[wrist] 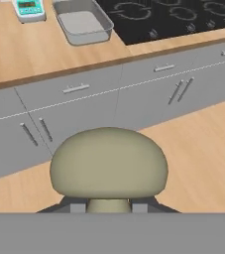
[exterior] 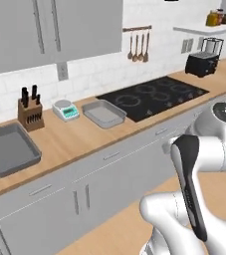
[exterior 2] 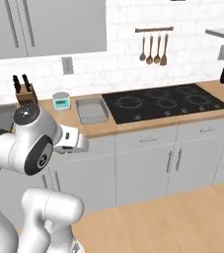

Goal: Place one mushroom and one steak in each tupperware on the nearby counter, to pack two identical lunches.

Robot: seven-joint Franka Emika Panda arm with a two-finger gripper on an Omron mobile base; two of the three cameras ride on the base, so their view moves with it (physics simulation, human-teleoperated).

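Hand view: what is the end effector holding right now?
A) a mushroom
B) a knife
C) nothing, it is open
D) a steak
A: the pale rounded cap of a mushroom sits right above the end effector, its stem pinched between the two fingertips, with the counter and a tupperware ahead.

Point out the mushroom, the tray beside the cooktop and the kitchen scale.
mushroom (wrist: 109,161), hand view, middle of its cap.
tray (exterior: 104,114), left base view, its bare floor.
kitchen scale (exterior: 66,110), left base view, its top.
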